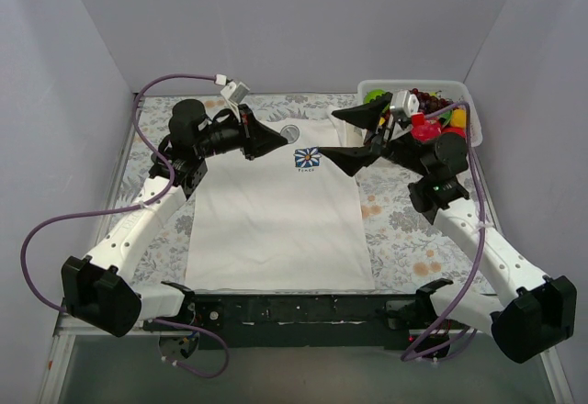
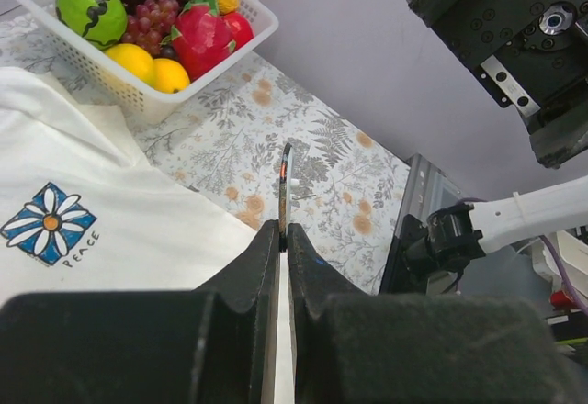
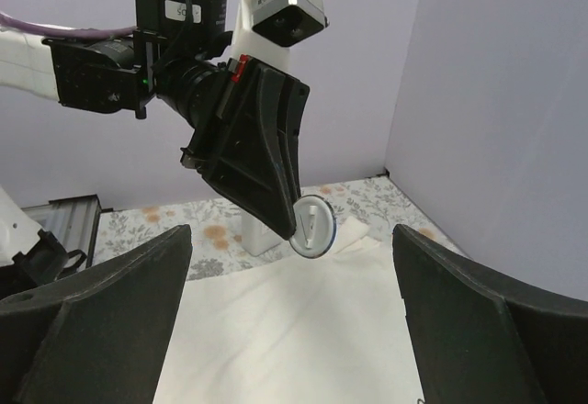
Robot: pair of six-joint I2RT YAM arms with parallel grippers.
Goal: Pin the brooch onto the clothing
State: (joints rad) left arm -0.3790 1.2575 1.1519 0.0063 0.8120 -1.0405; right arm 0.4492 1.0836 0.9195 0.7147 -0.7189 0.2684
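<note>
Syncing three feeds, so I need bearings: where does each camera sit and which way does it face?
Top external: above and behind the robot, looking down on the T-shirt; left arm, right arm, left gripper and right gripper show.
Left wrist: behind the left gripper, looking along its shut fingers toward the fruit basket and right arm.
Right wrist: behind the right gripper, looking between its spread fingers at the left gripper.
Both wrist views share the brooch, pinched by the left gripper.

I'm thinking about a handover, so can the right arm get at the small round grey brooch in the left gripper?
Probably yes. The right gripper is open and faces the round grey brooch, which pokes out past the left gripper's fingertips, with nothing between them.
</note>
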